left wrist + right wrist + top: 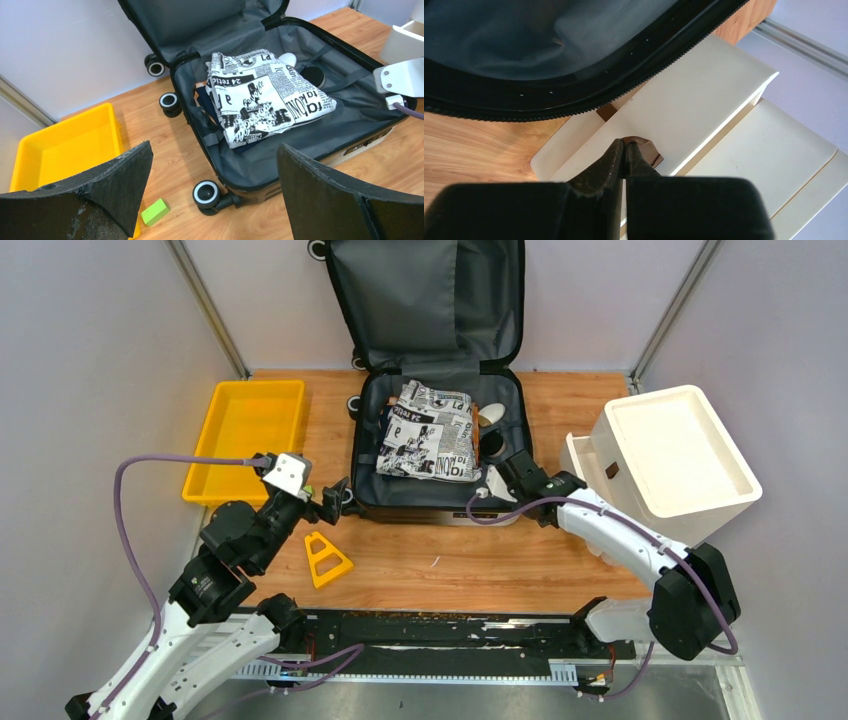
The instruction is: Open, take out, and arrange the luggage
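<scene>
The luggage lies open at the back of the table, its lid propped against the wall and its dark grey lining showing. In its lower half lie a folded newspaper-print cloth, a white object and a dark round object. My left gripper hangs open just off the case's front left corner, above a wheel, with nothing between its fingers. My right gripper is shut at the case's front right corner, beside the zip rim. Its tips grip a small brown piece.
A yellow tray stands left of the case. A white bin stands to the right, close to my right arm. A yellow triangular piece lies near the front, and a green block sits under my left gripper.
</scene>
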Tool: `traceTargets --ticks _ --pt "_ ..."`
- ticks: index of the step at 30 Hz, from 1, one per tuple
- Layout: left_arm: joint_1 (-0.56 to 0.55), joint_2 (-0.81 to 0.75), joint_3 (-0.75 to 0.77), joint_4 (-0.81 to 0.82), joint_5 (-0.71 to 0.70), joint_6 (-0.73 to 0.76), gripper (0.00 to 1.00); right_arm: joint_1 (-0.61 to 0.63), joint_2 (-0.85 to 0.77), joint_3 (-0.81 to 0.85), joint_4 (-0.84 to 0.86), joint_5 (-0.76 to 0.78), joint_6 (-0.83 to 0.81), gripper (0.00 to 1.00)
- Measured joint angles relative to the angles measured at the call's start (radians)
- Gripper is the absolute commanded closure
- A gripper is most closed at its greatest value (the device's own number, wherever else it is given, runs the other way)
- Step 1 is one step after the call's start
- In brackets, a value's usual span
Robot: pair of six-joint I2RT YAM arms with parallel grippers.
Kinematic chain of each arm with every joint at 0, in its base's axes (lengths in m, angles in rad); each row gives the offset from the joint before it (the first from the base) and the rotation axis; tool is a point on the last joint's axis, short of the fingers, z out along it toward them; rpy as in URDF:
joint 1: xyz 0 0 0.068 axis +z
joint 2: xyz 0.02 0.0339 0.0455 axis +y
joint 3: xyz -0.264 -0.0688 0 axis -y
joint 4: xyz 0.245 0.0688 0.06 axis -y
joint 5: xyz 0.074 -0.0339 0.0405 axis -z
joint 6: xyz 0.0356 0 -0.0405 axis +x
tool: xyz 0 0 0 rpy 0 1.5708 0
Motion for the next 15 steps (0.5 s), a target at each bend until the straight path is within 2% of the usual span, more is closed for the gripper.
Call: traceTargets --ticks 11,14,15 --pt "0.000 0.003 0.000 0.000 -0.015 0.002 0.00 0.043 0.017 0.019 -0.030 -0.033 0.052 1.00" --pt "0.000 0.003 0.000 0.000 -0.017 0.003 0.00 0.051 0.017 0.023 -0.034 -0.034 0.069 0.90" --pt "0.000 0.003 0.000 0.000 -0.018 0.003 0.00 0.053 0.017 0.028 -0.035 -0.034 0.077 0.80"
